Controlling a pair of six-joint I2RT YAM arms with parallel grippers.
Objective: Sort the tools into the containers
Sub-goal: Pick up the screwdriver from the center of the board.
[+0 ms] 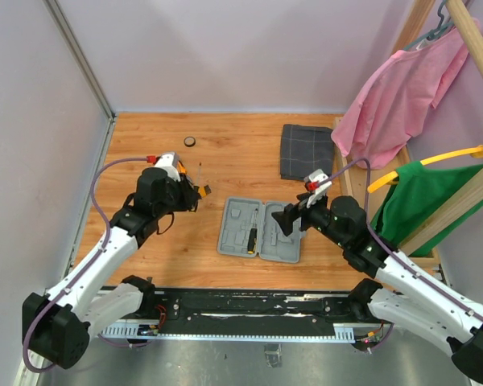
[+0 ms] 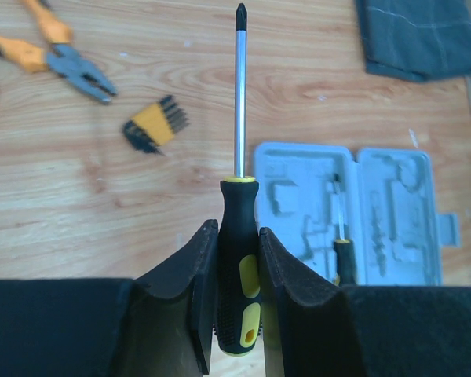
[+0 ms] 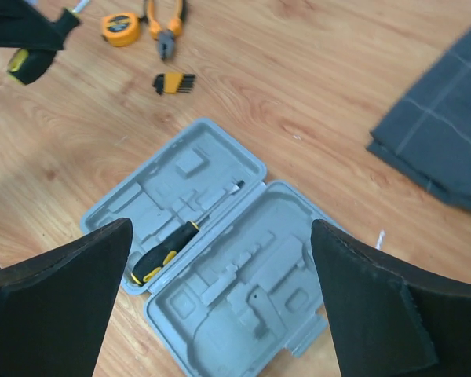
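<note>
My left gripper is clamped on the black-and-yellow handle of a Phillips screwdriver, the shaft pointing straight ahead, just left of the grey tool case (I grip the handle so that, I judge, the shaft can drop lengthwise into a moulded slot). My right gripper hangs over the case, fingers wide apart, holding nothing. One smaller screwdriver already lies in the case's left half. Pliers, tape measure and bit holder lie on the wood left of the case.
</note>
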